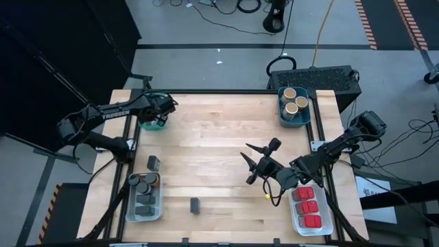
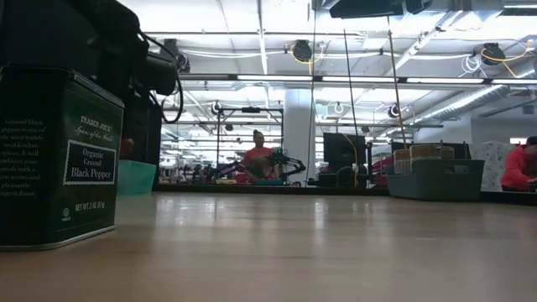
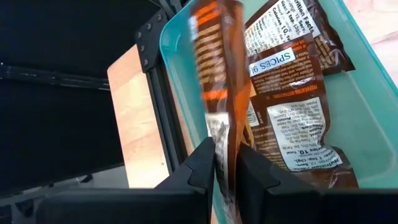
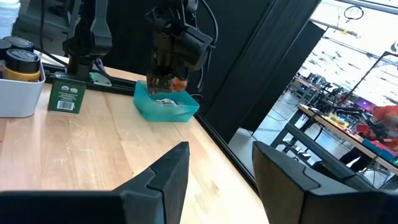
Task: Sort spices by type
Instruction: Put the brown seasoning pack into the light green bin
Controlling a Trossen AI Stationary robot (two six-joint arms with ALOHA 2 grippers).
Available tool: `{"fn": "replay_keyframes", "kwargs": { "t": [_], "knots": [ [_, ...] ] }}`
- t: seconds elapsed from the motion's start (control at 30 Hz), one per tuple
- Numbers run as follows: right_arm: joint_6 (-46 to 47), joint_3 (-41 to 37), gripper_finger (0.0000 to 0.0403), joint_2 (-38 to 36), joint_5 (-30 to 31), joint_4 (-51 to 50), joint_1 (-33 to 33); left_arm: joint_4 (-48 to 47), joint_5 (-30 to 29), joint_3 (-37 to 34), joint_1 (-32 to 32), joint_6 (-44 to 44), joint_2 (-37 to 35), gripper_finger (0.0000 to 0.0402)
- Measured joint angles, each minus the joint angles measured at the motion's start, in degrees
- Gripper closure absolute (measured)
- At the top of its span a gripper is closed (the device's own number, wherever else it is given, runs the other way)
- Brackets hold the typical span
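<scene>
My left gripper [image 3: 227, 157] is over the teal bin [image 3: 373, 118] at the table's far left [image 1: 152, 123], shut on a brown-orange printed spice packet [image 3: 219, 74]. Two more packets [image 3: 292, 93] lie flat in that bin. My right gripper [image 1: 254, 166] hovers open above the table's middle right, with nothing between its fingers [image 4: 168, 168]. A black pepper tin [image 2: 59, 159] stands on the table near the left side [image 1: 153, 163]. A small dark tin [image 1: 195, 205] stands near the front edge. My left gripper pinches the packet between its two fingers [image 3: 202, 165] at one end [image 3: 225, 134], flat faces against the pads. The fingers slant down from the table's left side. The packet sticks out beyond them, edge-on, over the bin; whether its far end touches the packets below does not show.
A teal bin [image 1: 295, 104] at the far right holds tan round cylinders. A white bin [image 1: 310, 209] at the near right holds red tins. A white bin [image 1: 144, 199] at the near left holds dark jars and tins. The table's middle is bare wood.
</scene>
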Motion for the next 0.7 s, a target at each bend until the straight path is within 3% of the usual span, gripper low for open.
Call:
{"fn": "replay_keyframes", "kwargs": {
  "t": [0.6, 0.7],
  "knots": [
    [-0.2, 0.0, 0.0243, 0.0, 0.0, -0.29, 0.0, 4.73, 1.55, 0.0, -0.05, 3.16, -0.02, 0.0352],
    [-0.18, 0.0, 0.0243, 0.0, 0.0, -0.74, 0.0, 6.22, 5.58, 0.01, -0.05, 5.01, -0.02, 0.0352]
  ]
}}
